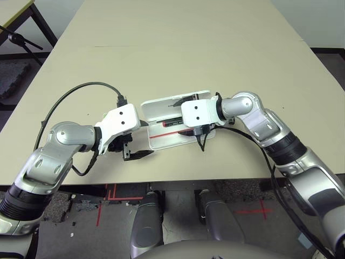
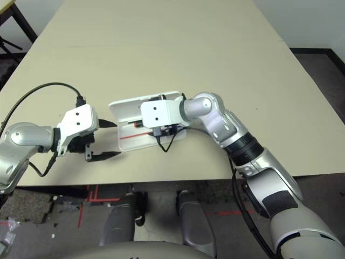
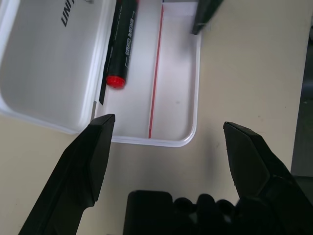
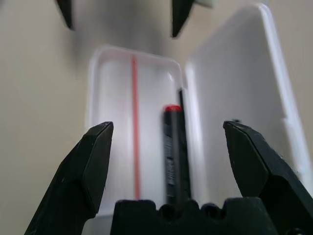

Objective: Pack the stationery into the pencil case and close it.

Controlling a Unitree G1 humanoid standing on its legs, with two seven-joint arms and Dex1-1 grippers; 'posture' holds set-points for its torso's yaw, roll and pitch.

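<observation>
1 red marker [image 3: 121,41] inside open white pencil case [image 3: 176,98]

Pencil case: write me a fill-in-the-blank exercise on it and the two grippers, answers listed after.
1. The pencil case on the table has its lid ____.
2. The marker lies ____ the case, next to the hinge.
3. The left gripper and the right gripper both hold their jaws ____, with nothing between them.
4. The line along the floor of the case is ____ in colour.

Missing words: open; inside; open; red
</observation>
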